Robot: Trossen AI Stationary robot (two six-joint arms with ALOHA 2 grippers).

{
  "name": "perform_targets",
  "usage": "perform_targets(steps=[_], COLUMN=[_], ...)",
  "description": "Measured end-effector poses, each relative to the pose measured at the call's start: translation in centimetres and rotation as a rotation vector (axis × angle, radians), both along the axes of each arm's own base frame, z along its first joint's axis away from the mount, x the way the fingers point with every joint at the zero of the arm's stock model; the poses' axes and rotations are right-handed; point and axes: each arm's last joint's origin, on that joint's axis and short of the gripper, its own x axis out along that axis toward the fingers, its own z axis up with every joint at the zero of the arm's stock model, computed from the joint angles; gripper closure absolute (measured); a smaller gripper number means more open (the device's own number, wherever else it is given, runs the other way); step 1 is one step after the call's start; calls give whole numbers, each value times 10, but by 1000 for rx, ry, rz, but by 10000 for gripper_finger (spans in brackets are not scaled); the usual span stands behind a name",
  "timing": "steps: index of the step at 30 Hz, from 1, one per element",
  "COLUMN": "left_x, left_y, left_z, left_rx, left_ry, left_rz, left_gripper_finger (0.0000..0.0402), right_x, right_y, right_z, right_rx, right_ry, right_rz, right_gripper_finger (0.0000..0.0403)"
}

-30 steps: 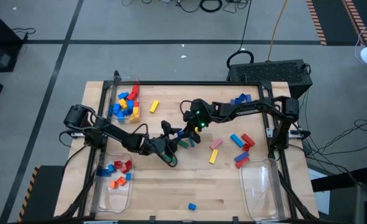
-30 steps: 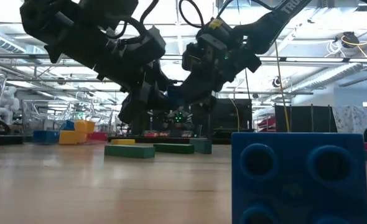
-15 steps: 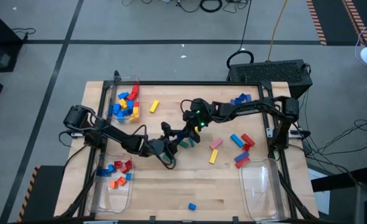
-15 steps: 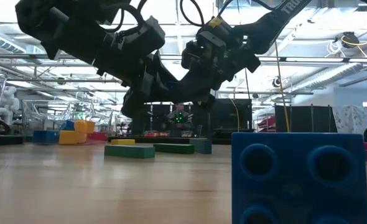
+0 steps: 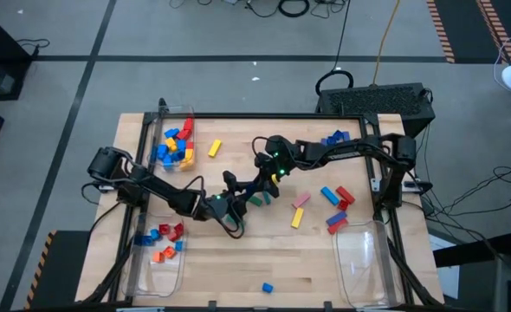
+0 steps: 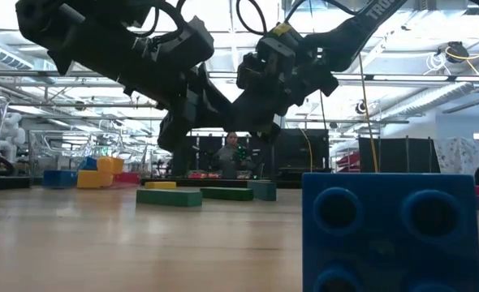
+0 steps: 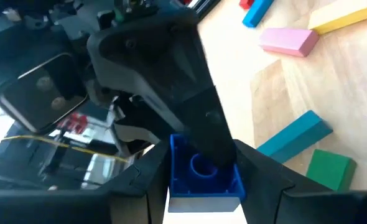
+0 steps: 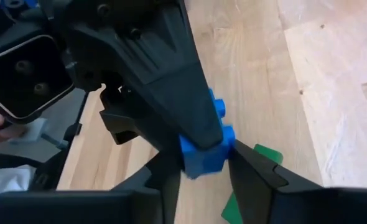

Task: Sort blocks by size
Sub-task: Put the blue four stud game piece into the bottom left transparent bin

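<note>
Handover of a blue brick (image 7: 199, 177) above bench (image 5: 238, 260) centre.
Both pincers, left pincer (image 5: 238, 201) at 8 o'clock, right pincer (image 5: 257, 188) at 2, grip it; left should clamp firmly before right releases.

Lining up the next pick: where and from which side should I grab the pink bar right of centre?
Take the pink bar at mid-length, across its narrow width, coming straight down. It lies flat and diagonal, so turn the fingers square to its long sides. The yellow bar lies close to one end, so avoid that end.
</note>
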Motion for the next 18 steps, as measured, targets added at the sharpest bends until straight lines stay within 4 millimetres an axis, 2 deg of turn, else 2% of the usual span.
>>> perform_targets(steps=[4, 8, 11, 15, 18], left_x=[-3, -9, -18, -35, -50], left_y=[-11, -28, -44, -66, -75], left_z=[7, 26, 38, 63, 82], left_rx=[58, 88, 84, -79, -318], left_ry=[-27, -113, -138, -230, -266], left_rz=[110, 252, 279, 235, 168], left_gripper_finger=[249, 249, 249, 250, 250], right_x=[-3, -6, -8, -9, -10], right_y=[1, -1, -3, 0, 3], right_z=[7, 14, 17, 13, 10], right_rx=[-2, -61, -101, -135, -174], right_ry=[0, -2, 5, 33, 43], right_rz=[-1, -57, -99, -78, -83], right_gripper_finger=[259, 240, 235, 237, 238])
